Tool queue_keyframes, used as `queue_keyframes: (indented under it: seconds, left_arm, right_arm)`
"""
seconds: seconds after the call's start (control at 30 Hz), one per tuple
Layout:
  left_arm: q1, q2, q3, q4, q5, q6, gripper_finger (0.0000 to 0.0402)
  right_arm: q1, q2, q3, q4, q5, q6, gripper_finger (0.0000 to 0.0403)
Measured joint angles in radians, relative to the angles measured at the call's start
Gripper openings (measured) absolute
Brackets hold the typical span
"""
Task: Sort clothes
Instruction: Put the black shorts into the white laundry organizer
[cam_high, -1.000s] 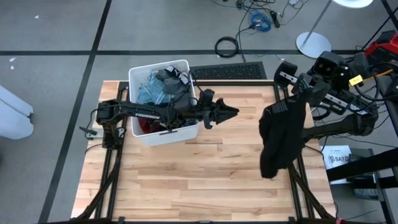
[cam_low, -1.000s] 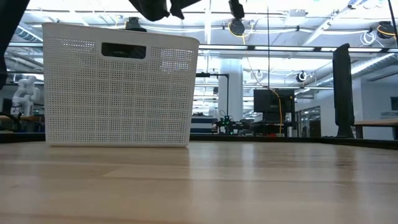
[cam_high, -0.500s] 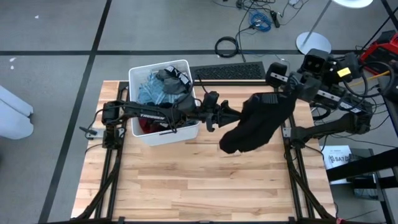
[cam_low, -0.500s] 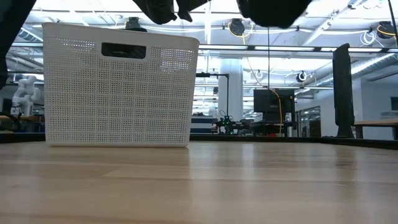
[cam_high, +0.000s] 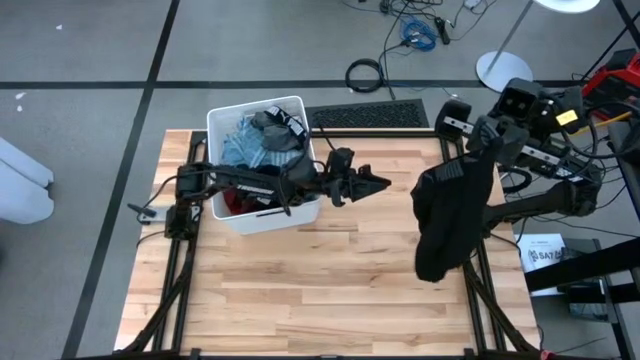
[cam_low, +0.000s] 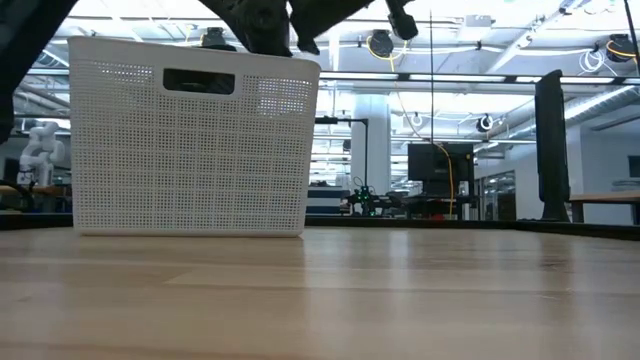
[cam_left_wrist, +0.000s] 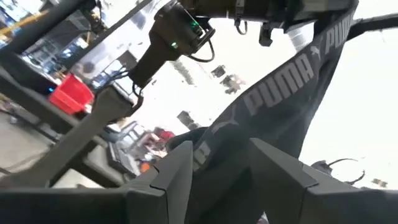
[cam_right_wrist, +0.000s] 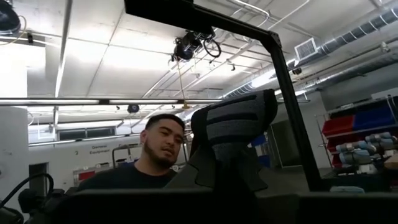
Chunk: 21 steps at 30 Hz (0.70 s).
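Note:
A black garment (cam_high: 450, 215) with white PUMA lettering hangs from my right gripper (cam_high: 488, 145), which is shut on it high over the table's right side. The lettering shows in the left wrist view (cam_left_wrist: 292, 78). My left gripper (cam_high: 375, 185) is open and empty, reaching past the bin toward the garment, a little short of it. The white bin (cam_high: 213, 128) stands on the table at the far left. It holds several clothes, among them light blue (cam_high: 240, 145), dark grey (cam_high: 278, 135) and red (cam_high: 235, 202) ones. My right gripper holds the black garment by its upper end (cam_high: 478, 160). The gripper itself hides the place of contact, so I cannot tell whether it has one layer or several. The garment hangs slack below the gripper, its lower end (cam_high: 432, 268) clear of the table.
The bin's perforated wall (cam_low: 190, 140) fills the left of the low view, with bare wooden table (cam_high: 320, 290) in front of it and to its right. A person (cam_right_wrist: 158, 152) sits beyond the table. Cables and a stand lie on the floor behind.
My right gripper swung the black garment toward the table's left, up to my left gripper, then back toward the right edge. The garment now hangs straight down again, as it did a second ago. My left gripper stayed beside the bin.

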Motion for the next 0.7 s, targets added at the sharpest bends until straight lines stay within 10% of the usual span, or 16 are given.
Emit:
queue_keyframes:
  seconds: [0.7]
  left_arm:
    - [0.020, 0.077, 0.071, 0.057, 0.020, 0.011, 0.0166]
  right_arm:
    - [0.000, 0.061, 0.000, 0.081, 0.000, 0.055, 0.0004]
